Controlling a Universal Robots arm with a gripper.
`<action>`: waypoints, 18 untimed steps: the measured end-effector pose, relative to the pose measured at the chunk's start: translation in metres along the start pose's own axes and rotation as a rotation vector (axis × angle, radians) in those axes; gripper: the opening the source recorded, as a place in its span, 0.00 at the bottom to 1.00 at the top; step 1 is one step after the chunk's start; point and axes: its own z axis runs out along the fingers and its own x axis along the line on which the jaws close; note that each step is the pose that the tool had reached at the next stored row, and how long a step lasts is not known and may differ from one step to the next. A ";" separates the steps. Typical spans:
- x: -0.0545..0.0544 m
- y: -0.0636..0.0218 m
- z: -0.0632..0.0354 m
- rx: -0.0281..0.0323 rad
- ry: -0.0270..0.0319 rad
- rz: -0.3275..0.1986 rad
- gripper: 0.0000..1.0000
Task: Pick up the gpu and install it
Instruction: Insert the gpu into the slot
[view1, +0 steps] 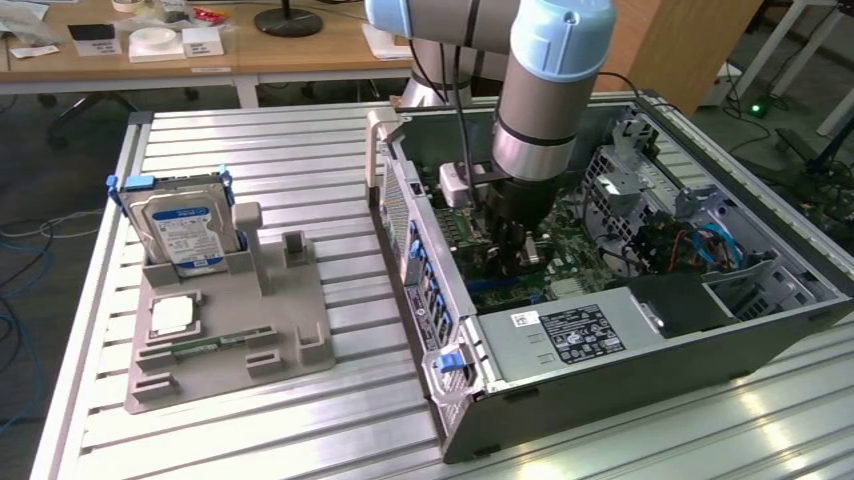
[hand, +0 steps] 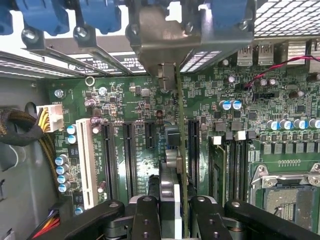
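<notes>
In the wrist view the gpu (hand: 181, 150) is seen edge-on, a thin dark card with its metal end bracket (hand: 167, 35) against the rear wall of the case. My gripper (hand: 176, 220) is shut on the gpu, one black finger on each side of it. The card stands upright over the black expansion slots (hand: 192, 150) of the green motherboard (hand: 135, 100). Whether its edge sits in a slot I cannot tell. In the exterior view my gripper (view1: 514, 245) reaches down inside the open computer case (view1: 400, 210), over the motherboard.
On the exterior view's left, a grey holder (view1: 227, 330) carries a silver hard drive (view1: 187, 230) and a slim memory stick (view1: 200, 345). Inside the case are a power supply (view1: 574, 335) and a drive cage (view1: 641, 180). A cable bundle (hand: 20, 130) and the CPU socket (hand: 285, 195) flank the slots.
</notes>
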 end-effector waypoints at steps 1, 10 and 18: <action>0.000 -0.0002 0.0000 0.0000 0.0004 0.000 0.28; 0.000 -0.0023 0.0002 0.0001 0.0011 0.000 0.28; 0.000 -0.0001 0.0007 0.0001 0.0011 0.000 0.28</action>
